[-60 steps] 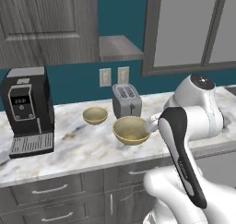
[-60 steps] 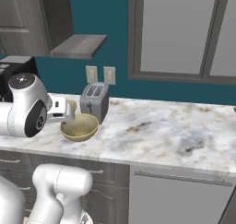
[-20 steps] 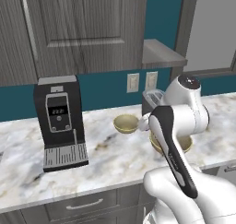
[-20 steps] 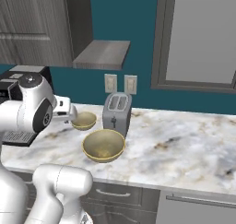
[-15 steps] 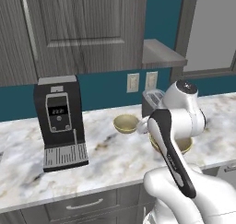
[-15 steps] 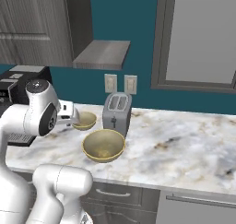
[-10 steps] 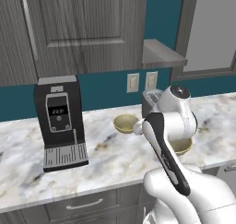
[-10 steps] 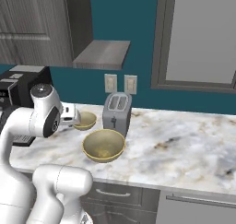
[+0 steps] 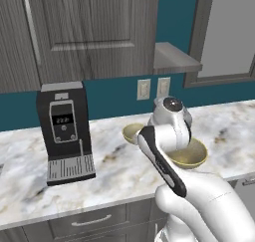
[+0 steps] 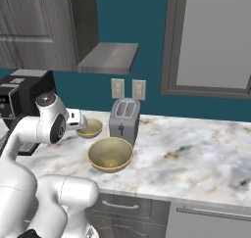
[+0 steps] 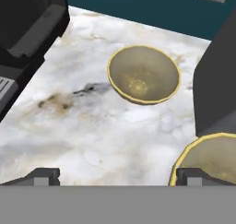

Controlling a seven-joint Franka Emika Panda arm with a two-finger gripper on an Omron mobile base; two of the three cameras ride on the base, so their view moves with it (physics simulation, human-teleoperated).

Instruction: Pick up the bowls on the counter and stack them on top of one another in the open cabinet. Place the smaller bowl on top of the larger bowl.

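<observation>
The smaller bowl [image 11: 143,75] sits upright on the marble counter [image 11: 92,135], ahead of my gripper [image 11: 117,177]. The gripper hovers above the counter, open wide with nothing between its fingertips [image 11: 44,176]. The larger bowl [image 11: 212,158] lies at the lower right of the hand view, close to the right fingertip. From the base, the smaller bowl [image 10: 90,128] stands behind and left of the larger bowl [image 10: 110,154], with my hand [image 10: 76,120] just left of the smaller one. The open cabinet [image 10: 110,56] hangs above them. My arm covers part of the larger bowl [image 9: 191,156] and the smaller bowl [image 9: 132,132].
A black coffee machine [image 9: 64,126] stands on the counter left of the bowls. A grey toaster [image 10: 124,120] stands right behind them, against the teal wall. A door-fronted cabinet hangs left of the open one. The counter [image 10: 196,154] stretches bare to the right.
The base drove earlier, shifting both base views; over the last second they hold still. My arm has reached forward and down toward the bowls. The jaws stay open and the bowls have not moved.
</observation>
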